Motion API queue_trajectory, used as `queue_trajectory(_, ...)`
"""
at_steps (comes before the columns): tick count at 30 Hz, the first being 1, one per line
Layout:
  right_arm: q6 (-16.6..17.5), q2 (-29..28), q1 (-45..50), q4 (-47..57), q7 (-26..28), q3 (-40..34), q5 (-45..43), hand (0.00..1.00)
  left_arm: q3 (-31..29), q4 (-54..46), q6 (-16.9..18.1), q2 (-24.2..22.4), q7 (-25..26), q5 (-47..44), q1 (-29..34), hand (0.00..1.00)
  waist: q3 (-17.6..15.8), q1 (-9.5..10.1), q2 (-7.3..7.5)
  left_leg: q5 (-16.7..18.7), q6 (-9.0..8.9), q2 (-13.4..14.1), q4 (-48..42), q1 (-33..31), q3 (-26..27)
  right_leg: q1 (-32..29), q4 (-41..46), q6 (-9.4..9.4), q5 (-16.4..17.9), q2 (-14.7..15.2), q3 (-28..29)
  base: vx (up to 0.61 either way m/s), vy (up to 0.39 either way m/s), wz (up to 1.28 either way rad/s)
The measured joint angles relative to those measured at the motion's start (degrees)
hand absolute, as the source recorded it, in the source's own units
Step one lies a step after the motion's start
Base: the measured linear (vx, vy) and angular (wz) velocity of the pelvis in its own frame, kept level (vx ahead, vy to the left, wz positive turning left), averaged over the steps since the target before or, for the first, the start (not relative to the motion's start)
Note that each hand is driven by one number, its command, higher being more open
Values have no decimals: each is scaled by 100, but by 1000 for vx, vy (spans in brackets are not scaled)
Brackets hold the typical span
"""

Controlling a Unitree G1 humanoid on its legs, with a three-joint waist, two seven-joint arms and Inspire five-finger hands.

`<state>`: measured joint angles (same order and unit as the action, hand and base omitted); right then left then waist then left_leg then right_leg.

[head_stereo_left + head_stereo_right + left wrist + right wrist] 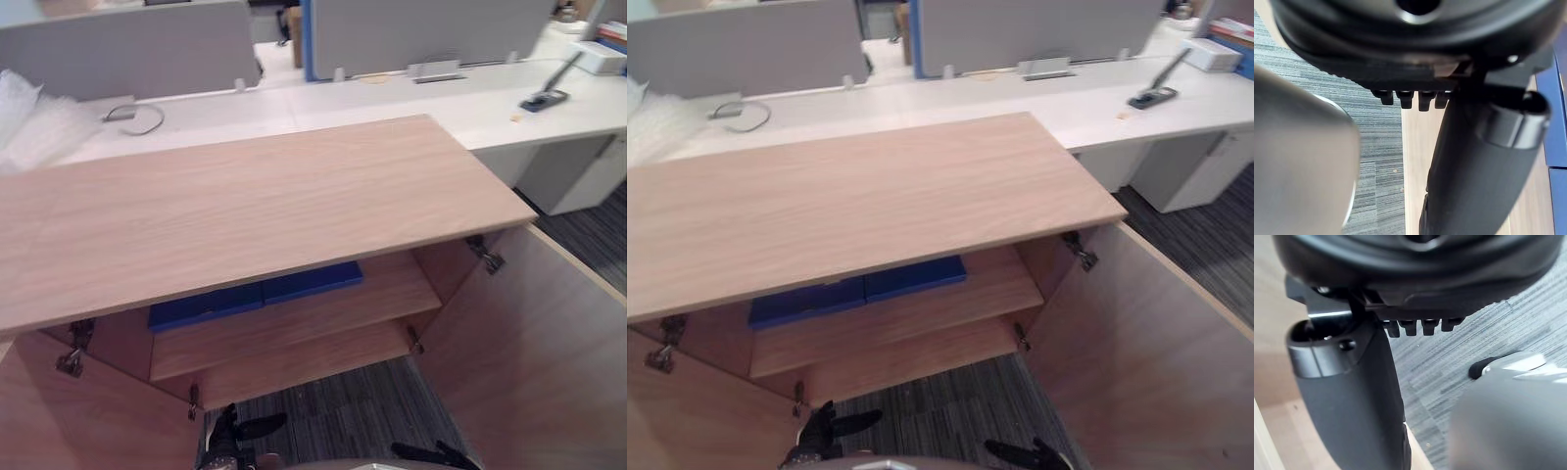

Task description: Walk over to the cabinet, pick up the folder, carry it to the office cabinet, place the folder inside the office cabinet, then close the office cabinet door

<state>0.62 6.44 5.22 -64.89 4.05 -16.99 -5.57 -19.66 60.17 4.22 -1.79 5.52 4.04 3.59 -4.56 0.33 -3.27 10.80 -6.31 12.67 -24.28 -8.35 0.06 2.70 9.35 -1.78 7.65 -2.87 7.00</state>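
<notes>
While both doors of the office cabinet (245,206) stand swung wide, its pale wood top fills the middle of the frame, bare and running from the left edge toward the centre right. Below that top, the blue folder (255,294) lies flat on the upper shelf (333,313), toward the left of centre, its front edge set a little back from the shelf's lip. A lower shelf (294,367) sits beneath it. The left door (88,421) takes the lower left corner and the right door (534,343) the lower right, with metal hinges (487,255) on their inner sides.

Grey striped carpet (343,411) shows between the doors at the bottom centre. There the left hand (227,439) hangs low with its fingers (1405,98) relaxed and straight and its thumb standing apart. It holds nothing, and it is well apart from the folder. The right hand (431,455) hangs at the bottom edge, right of centre. Its fingers (1430,325) are likewise relaxed and empty.

Behind the cabinet a long white tabletop (392,98) crosses the upper frame. Grey partition screens (127,49) stand along its far side. A heap of clear plastic wrap (29,117) lies at the upper left, a looped cable (137,117) beside it. A dark handset (546,98) and a white box (600,57) sit at the upper right. A white drawer unit (578,176) stands under the tabletop at the right edge.
</notes>
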Motion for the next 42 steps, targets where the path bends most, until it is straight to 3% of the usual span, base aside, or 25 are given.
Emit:
queue_trajectory(2,42,3,-2,50,-4,-91,-147,100,30,150,17,-45,-14,-17,-15,100,50,-22,-113,235,-69,29,206,100,-230,-100,-99,45,-9,-81,172,-146,109,-93)
queue_trajectory(3,42,-6,4,52,-12,-107,-146,100,46,197,18,-7,-90,-16,-22,100,44,-47,-81,248,-141,5,433,228,-124,-184,-62,38,-45,-90,321,-218,175,-70)
queue_trajectory(7,14,-156,247,57,-99,-210,-184,100,102,202,42,131,-85,31,14,100,215,-54,174,-66,-113,-163,1060,537,595,-512,-72,-117,-242,98,953,-168,120,-74)
queue_trajectory(13,-6,-200,306,59,-149,-290,-396,100,113,214,39,154,-94,83,-52,100,108,-96,233,-184,-105,-84,1208,787,1560,-808,-152,-263,-610,-12,1808,-53,53,-91)
queue_trajectory(14,-13,-200,264,110,-175,-304,-477,100,63,215,40,126,-95,51,-86,100,47,-55,189,-166,-105,48,1171,866,1968,-1016,-29,-374,-830,-156,1667,-34,5,-107)
queue_trajectory(15,-13,-198,240,133,-179,-305,-497,100,57,215,39,116,-95,44,-90,100,29,-34,161,-171,-99,116,1160,879,2056,-1068,-5,-376,-884,-171,1560,-58,-61,-137)
queue_trajectory(16,-2,-203,135,226,-192,-310,-590,100,42,207,29,107,-109,15,-63,100,-58,-4,96,-187,-82,270,1119,943,2379,-1228,71,-348,-896,-105,765,-48,-94,-88)
queue_trajectory(17,-3,-194,108,253,-197,-308,-592,100,43,191,30,128,-124,-2,-75,100,-92,-29,134,-186,-83,264,1087,989,2499,-1323,312,-161,-688,62,136,-48,-120,-97)
queue_trajectory(18,-7,-213,142,341,-218,-312,-596,100,45,209,5,137,-115,-37,-106,100,-149,-90,155,-170,-106,260,1015,1140,2658,-1465,948,176,-368,615,-1124,-23,-72,-47)
queue_trajectory(19,-8,-205,226,376,-224,-335,-596,100,48,211,5,115,-120,-91,-119,100,-162,-100,144,-134,-163,283,990,1227,2666,-1470,1292,160,-183,857,-1461,-12,-61,-26)
queue_trajectory(21,-10,-290,312,406,-228,-476,-595,100,25,237,14,106,-139,-127,-162,100,-175,-122,212,-80,-334,272,1021,1475,2608,-1409,1568,114,134,872,-1627,1,-139,1)
queue_trajectory(23,-10,-256,325,451,-224,-557,-583,100,12,262,18,53,-212,-130,-144,100,-104,-139,103,-112,-350,275,1230,1572,2534,-1325,1308,98,164,718,-1676,44,-167,-11)
queue_trajectory(24,-23,-287,272,431,-224,-731,-581,100,2,270,18,19,-236,-130,-116,100,-67,-97,47,-137,-233,189,1559,1598,2504,-1240,920,27,118,600,-1793,48,-52,-32)
queue_trajectory(25,-30,-309,202,369,-218,-943,-581,100,21,322,34,-15,-249,-134,-108,100,0,-70,42,-144,-66,59,1909,1566,2359,-1294,888,81,56,504,-1780,41,13,-37)
queue_trajectory(26,-29,-361,170,308,-223,-1009,-581,100,22,342,34,94,-280,-130,-114,100,1,-52,177,-179,-101,-24,2001,1591,2289,-1338,872,163,-88,533,-1752,45,-18,-38)
queue_trajectory(28,-51,-357,135,46,-226,-1112,-583,100,16,610,-26,169,-264,-247,-66,100,114,-89,119,-391,162,19,2180,1621,1938,-1167,446,266,-277,263,-1734,76,-52,-28)
queue_trajectory(35,-56,-207,170,-84,-305,-1095,-589,100,273,711,-56,211,-304,-447,-75,100,208,-132,27,-682,133,-127,2251,1672,1786,-1108,430,326,-295,287,-1656,120,30,-5)
queue_trajectory(37,-59,-209,153,78,-326,-1061,-589,100,365,710,-55,244,-309,-539,-56,100,230,-132,62,-714,128,-177,2300,1729,1783,-1029,362,306,-308,305,-1649,97,63,2)
queue_trajectory(42,-36,-33,9,1922,-491,-876,-563,100,525,681,-56,382,-352,-620,12,100,282,-167,136,-751,116,-288,2346,1691,1789,-1033,140,238,-474,357,-1531,14,57,-8)
